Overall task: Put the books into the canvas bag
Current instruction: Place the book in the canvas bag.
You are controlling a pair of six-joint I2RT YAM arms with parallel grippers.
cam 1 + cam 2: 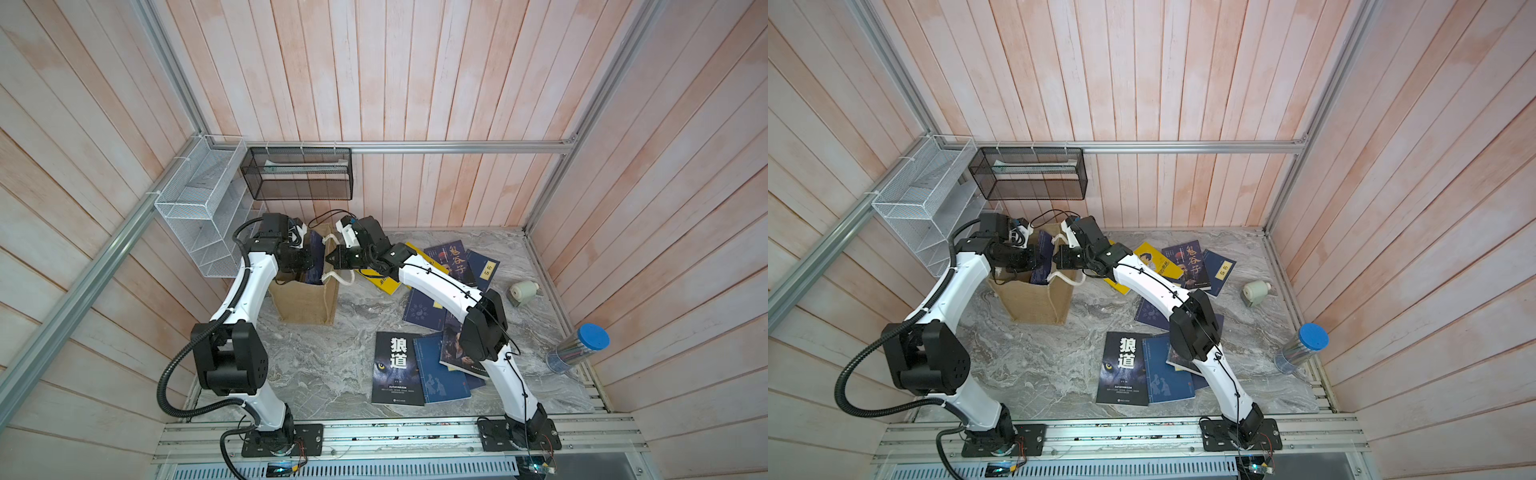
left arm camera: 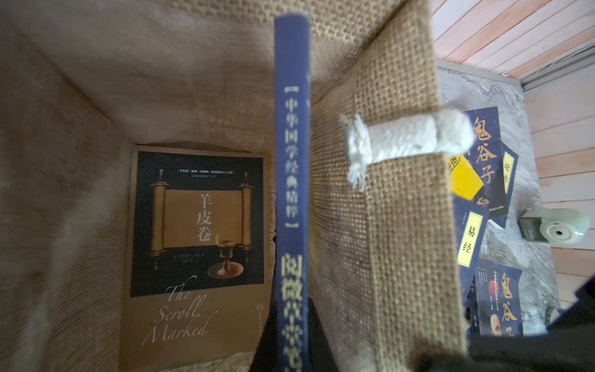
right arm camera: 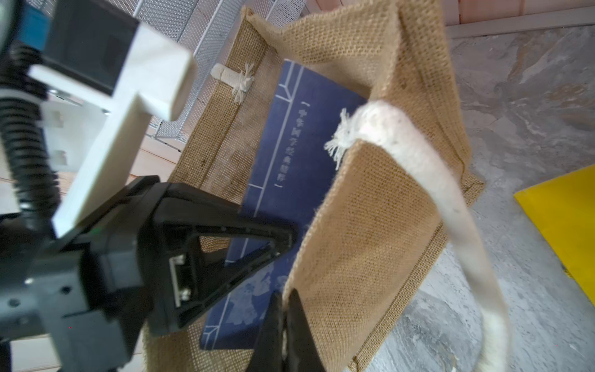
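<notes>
The marble-look table [image 1: 324,365] fills the booth floor, with the left arm [image 1: 249,299] and right arm [image 1: 440,286] reaching in from the near rail. On the back-left walls hang a white wire basket [image 1: 199,208] and a black mesh basket [image 1: 299,174].

Below them, at the table's back left, stands the canvas bag [image 1: 305,305], upright with its mouth open, and both arms are right at it!

Across the right half of the table, a black wolf-eye book [image 1: 397,368] lies flat near the front, and a navy paperback [image 1: 440,376] overlaps its right edge. Further back a yellow book [image 1: 1156,262], a dark book [image 1: 455,262] with big gold characters and a labelled navy book [image 1: 484,270] fan out, partly under the right arm.

Down in the bag, a scroll-cover book [image 2: 199,225] lies flat on the bottom. Above it the left gripper [image 1: 311,262] is clamped tight on an upright navy book [image 2: 292,161], which stands on edge inside the mouth, close to the bag's right-hand wall. The right gripper [image 1: 330,258] is pinched closed on that wall's rim, and the white rope handle [image 3: 434,193] droops outside.

At the table's right edge is a clear tube [image 1: 577,345] with a blue cap, and further back sits a small pale gadget [image 1: 523,291].
</notes>
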